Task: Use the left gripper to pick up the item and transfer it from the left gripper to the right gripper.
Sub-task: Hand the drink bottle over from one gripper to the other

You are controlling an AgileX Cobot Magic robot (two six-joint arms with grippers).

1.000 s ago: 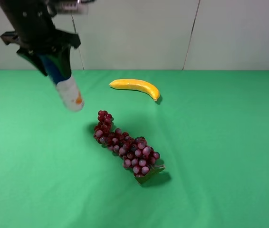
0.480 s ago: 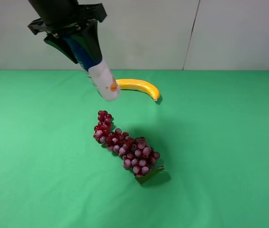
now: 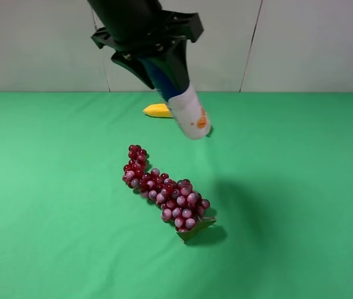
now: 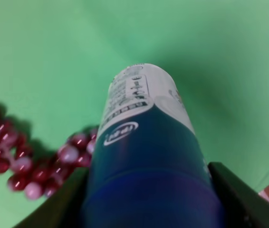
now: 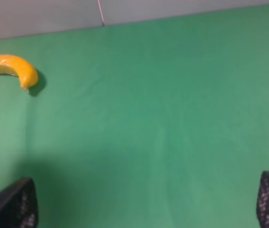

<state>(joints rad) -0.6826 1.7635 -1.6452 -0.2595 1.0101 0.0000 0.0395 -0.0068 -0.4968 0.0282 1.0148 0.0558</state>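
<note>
Above the centre of the green bench (image 3: pixel 301 187), the slim bottle (image 3: pixel 188 115) is being grasped by the left tool (image 3: pixel 167 76), whose black fingers are being pressed against its dark blue upper part. The bottle is being held clear of the bench and tilted, its white lower end with the orange print pointing down and to the right. Just behind that white end, the yellow banana (image 3: pixel 154 110) is being partly covered, so that only its left end is showing. Nearer the camera, the grape bunch (image 3: pixel 164 194) is lying on the bench, apart from the bottle. In the left wrist view the bottle (image 4: pixel 146 156) is being flanked by black fingers (image 4: pixel 236 197), with the grapes (image 4: pixel 25 161) below it. The right tool (image 5: pixel 141 204) is being shown released, its dark fingers (image 5: pixel 13 206) standing wide apart with green bench between them and the banana (image 5: pixel 11 66) well away.
</note>
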